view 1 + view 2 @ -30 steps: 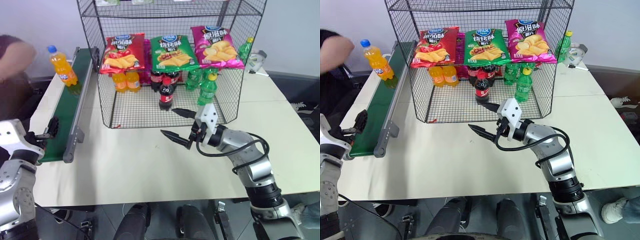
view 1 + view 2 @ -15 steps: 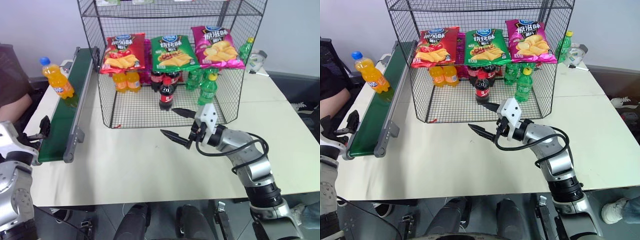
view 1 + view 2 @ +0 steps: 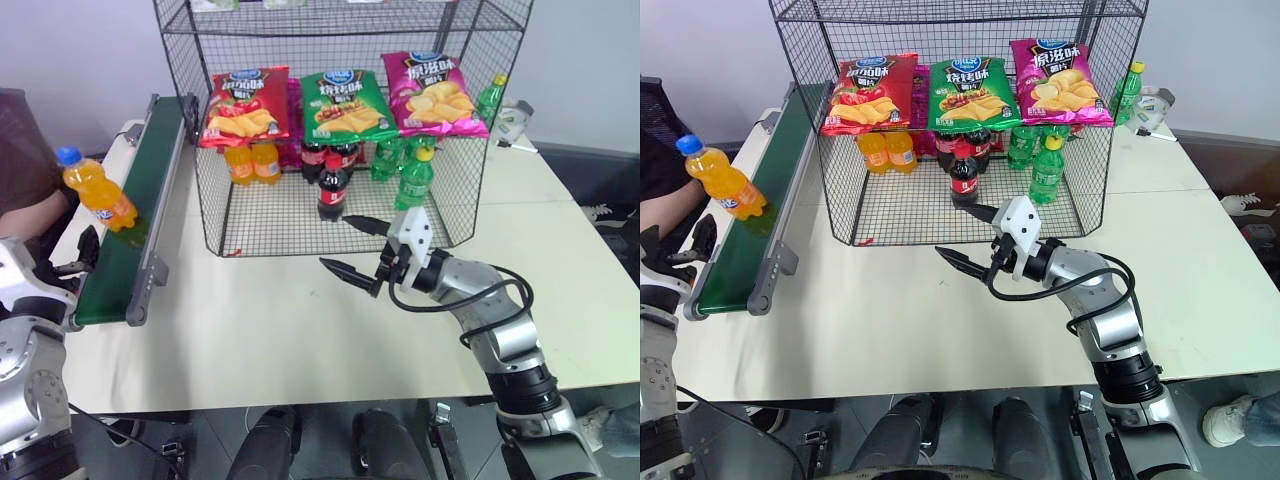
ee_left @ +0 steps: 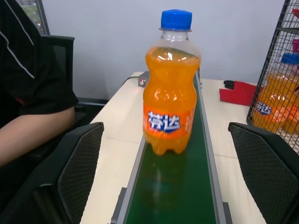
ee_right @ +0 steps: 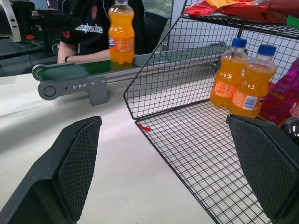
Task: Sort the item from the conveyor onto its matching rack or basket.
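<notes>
The item, an orange soda bottle (image 3: pixel 95 190) with a blue cap, stands upright on the dark green conveyor (image 3: pixel 150 170), near its front end. My left gripper (image 3: pixel 82 258) waits open at that end of the belt. In the left wrist view the bottle (image 4: pixel 172 88) is straight ahead, beyond the fingers (image 4: pixel 79 168) and apart from them. My right gripper (image 3: pixel 337 241) hovers open and empty over the table, in front of the black wire rack (image 3: pixel 470 190).
The rack holds chip bags (image 3: pixel 345 100) on its upper shelf, with orange bottles (image 3: pixel 252 160), a cola bottle (image 3: pixel 333 185) and a green bottle (image 3: pixel 415 180) below. A person (image 3: pixel 25 150) sits left of the belt. The white table (image 3: pixel 300 330) extends in front of the rack.
The orange bottle has ridden down the belt toward my left gripper. The person's hand has drawn back from it. My right gripper has kept its place; my left has shifted slightly to the left.
</notes>
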Motion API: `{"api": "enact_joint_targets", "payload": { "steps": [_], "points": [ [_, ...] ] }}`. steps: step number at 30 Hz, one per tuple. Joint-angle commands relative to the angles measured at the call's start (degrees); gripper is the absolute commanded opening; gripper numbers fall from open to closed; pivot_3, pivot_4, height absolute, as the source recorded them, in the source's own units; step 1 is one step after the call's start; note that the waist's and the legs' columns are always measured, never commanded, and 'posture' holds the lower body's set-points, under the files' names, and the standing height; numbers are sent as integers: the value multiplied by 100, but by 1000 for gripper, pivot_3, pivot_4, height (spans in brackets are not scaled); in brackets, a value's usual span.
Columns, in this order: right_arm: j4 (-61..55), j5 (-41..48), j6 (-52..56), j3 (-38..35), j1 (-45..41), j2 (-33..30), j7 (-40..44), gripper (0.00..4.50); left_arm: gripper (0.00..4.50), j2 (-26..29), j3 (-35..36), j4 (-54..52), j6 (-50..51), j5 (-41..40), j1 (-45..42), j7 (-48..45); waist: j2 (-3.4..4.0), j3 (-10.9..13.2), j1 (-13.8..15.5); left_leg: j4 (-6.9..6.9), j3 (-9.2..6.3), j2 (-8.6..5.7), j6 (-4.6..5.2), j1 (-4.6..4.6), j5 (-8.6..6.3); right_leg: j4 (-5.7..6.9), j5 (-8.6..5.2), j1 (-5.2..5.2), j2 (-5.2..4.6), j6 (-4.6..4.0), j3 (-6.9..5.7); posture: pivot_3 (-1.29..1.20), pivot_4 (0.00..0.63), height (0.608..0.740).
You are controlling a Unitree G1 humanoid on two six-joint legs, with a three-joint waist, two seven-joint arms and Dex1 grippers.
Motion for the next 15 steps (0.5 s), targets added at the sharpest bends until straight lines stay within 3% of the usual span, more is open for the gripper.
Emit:
{"api": "enact_joint_targets", "payload": {
  "steps": [1, 15],
  "points": [
    [-74, 22, -135, 13, -162, 53, 18, 4500, 4480, 118, 117, -62, -150, 7, -60, -1, 0, 0, 0, 0, 0, 0, 0, 0, 0, 0, 0, 0, 0, 0, 0, 0, 150, 740],
    [-143, 38, -95, 60, -129, 69, 15, 4500, 4480, 120, 88, -74, -108, 26, -32, -8, 0, 0, 0, 1, 0, 0, 0, 0, 0, 0, 0, 0, 0, 0, 0, 0, 150, 740]
  ]
}}
